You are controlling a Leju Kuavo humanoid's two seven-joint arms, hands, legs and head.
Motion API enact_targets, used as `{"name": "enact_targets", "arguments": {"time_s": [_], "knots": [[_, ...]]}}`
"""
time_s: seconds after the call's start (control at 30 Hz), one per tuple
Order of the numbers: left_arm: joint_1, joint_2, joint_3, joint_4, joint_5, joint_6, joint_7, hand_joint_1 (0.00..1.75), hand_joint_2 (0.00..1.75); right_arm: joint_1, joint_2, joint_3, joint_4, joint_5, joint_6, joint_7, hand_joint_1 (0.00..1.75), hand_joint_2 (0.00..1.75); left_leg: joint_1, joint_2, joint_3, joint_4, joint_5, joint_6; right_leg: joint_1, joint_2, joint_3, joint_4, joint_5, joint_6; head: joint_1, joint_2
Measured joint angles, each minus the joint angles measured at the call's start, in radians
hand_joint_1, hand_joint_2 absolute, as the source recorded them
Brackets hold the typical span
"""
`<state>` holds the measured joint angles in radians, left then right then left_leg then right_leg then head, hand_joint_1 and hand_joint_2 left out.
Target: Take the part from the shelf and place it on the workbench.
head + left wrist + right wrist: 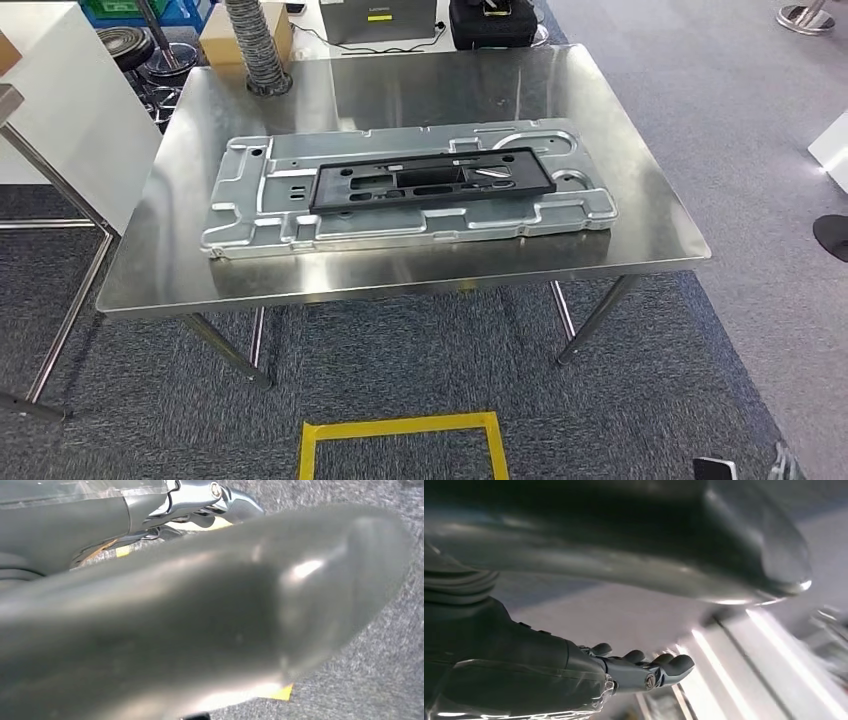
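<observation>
The part (432, 181), a long black plastic frame, lies flat on the stamped grey metal panel (250, 215), roughly centred on it and running lengthwise along it. That panel sits flat on the steel desk (640, 210), about mid-surface. Beyond the panel, at the desk's far left corner, stands a ribbed grey hose (258, 45). Nearer to you than the panel, on the carpet, there's a yellow tape square (402, 428).

Left robot hand (215, 615): you get a blurred grey thumb close to the lens; the hand's released. Right robot hand (644, 667): fingers extended and apart, grasping nothing, so released.
</observation>
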<state>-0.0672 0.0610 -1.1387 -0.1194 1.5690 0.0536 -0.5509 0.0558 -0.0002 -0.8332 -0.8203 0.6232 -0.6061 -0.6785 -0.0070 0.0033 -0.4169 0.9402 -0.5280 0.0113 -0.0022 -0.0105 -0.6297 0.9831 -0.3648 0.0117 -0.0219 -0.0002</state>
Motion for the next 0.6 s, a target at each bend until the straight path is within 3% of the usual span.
{"name": "enact_targets", "arguments": {"time_s": [0.03, 0.07, 0.13, 0.17, 0.2, 0.23, 0.27, 0.33, 0.4, 0.43, 0.5, 0.53, 0.6], "knots": [[-0.001, -0.001, 0.000, 0.000, 0.000, 0.000, 0.000, 0.00, 0.00, -0.007, -0.005, -0.012, 0.060, 0.022, -0.002, 0.012, 0.00, 0.00, 0.002, 0.002, -0.008, -0.003, 0.012, 0.008, -0.001, 0.002, -0.006, 0.009, -0.015, 0.005, 0.001, 0.000], [-0.001, -0.002, 0.000, 0.000, 0.000, 0.000, 0.000, 0.00, 0.00, -0.013, -0.010, -0.020, 0.120, 0.050, -0.003, 0.033, 0.00, 0.00, 0.004, 0.005, -0.019, -0.007, 0.026, 0.014, -0.002, 0.004, -0.017, 0.035, -0.049, 0.010, 0.003, 0.000], [-0.001, -0.003, 0.000, 0.000, 0.000, -0.001, -0.001, 0.00, 0.00, -0.029, -0.019, -0.027, 0.237, 0.112, -0.004, 0.097, 0.00, 0.00, 0.006, 0.008, -0.048, -0.007, 0.050, 0.022, -0.008, 0.007, -0.050, 0.150, -0.157, 0.018, 0.006, 0.000], [-0.001, -0.003, 0.000, 0.000, -0.001, -0.002, -0.002, 0.00, 0.00, -0.035, -0.021, -0.027, 0.290, 0.144, -0.001, 0.135, 0.00, 0.00, 0.006, 0.008, -0.064, -0.004, 0.061, 0.022, -0.011, 0.007, -0.063, 0.219, -0.196, 0.023, 0.007, 0.000], [-0.001, -0.003, -0.001, 0.000, -0.003, -0.003, -0.002, 0.00, 0.00, -0.040, -0.022, -0.025, 0.333, 0.175, 0.005, 0.175, 0.00, 0.00, 0.006, 0.008, -0.080, -0.001, 0.072, 0.020, -0.014, 0.007, -0.068, 0.274, -0.212, 0.027, 0.007, 0.000], [-0.001, -0.003, -0.002, 0.000, -0.005, -0.005, -0.001, 0.00, 0.00, -0.044, -0.022, -0.022, 0.371, 0.205, 0.016, 0.218, 0.00, 0.00, 0.006, 0.009, -0.097, 0.005, 0.081, 0.018, -0.017, 0.007, -0.060, 0.299, -0.202, 0.030, 0.007, 0.000], [-0.001, -0.004, -0.003, 0.000, -0.007, -0.007, 0.000, 0.00, 0.00, -0.047, -0.021, -0.015, 0.404, 0.233, 0.030, 0.262, 0.00, 0.00, 0.007, 0.008, -0.115, 0.012, 0.089, 0.015, -0.020, 0.007, -0.034, 0.288, -0.175, 0.032, 0.007, 0.000], [-0.001, -0.004, -0.007, 0.000, -0.010, -0.012, 0.002, 0.00, 0.00, -0.052, -0.019, 0.001, 0.454, 0.282, 0.058, 0.335, 0.00, 0.00, 0.009, 0.008, -0.150, 0.032, 0.103, 0.005, -0.026, 0.007, 0.063, 0.171, -0.135, 0.034, 0.007, 0.000], [-0.002, -0.004, -0.010, 0.000, -0.012, -0.013, 0.004, 0.00, 0.00, -0.058, -0.014, 0.021, 0.491, 0.317, 0.080, 0.376, 0.00, 0.00, 0.008, 0.008, -0.173, 0.049, 0.113, -0.007, -0.024, 0.008, 0.154, 0.035, -0.153, 0.028, 0.006, 0.000], [-0.002, -0.004, -0.011, 0.000, -0.014, -0.013, 0.005, 0.00, 0.00, -0.060, -0.010, 0.031, 0.508, 0.333, 0.087, 0.388, 0.00, 0.00, 0.008, 0.009, -0.179, 0.054, 0.119, -0.014, -0.021, 0.009, 0.172, 0.000, -0.168, 0.023, 0.006, 0.000], [-0.002, -0.004, -0.013, 0.000, -0.016, -0.012, 0.008, 0.00, 0.00, -0.061, -0.002, 0.050, 0.534, 0.355, 0.096, 0.404, 0.00, 0.00, 0.008, 0.009, -0.185, 0.055, 0.131, -0.028, -0.017, 0.009, 0.168, -0.011, -0.164, 0.008, 0.007, 0.000], [0.000, -0.004, -0.014, 0.000, -0.016, -0.011, 0.009, 0.00, 0.00, -0.062, 0.003, 0.058, 0.545, 0.361, 0.104, 0.410, 0.00, 0.00, 0.010, 0.008, -0.190, 0.062, 0.123, -0.035, -0.017, 0.008, 0.160, -0.011, -0.156, -0.001, 0.007, 0.000], [0.004, -0.005, -0.019, 0.000, -0.018, -0.007, 0.012, 0.00, 0.00, -0.066, 0.012, 0.067, 0.561, 0.364, 0.132, 0.422, 0.00, 0.00, 0.014, 0.005, -0.212, 0.124, 0.054, -0.045, -0.018, 0.004, 0.142, -0.013, -0.136, -0.018, 0.005, 0.000]]}}
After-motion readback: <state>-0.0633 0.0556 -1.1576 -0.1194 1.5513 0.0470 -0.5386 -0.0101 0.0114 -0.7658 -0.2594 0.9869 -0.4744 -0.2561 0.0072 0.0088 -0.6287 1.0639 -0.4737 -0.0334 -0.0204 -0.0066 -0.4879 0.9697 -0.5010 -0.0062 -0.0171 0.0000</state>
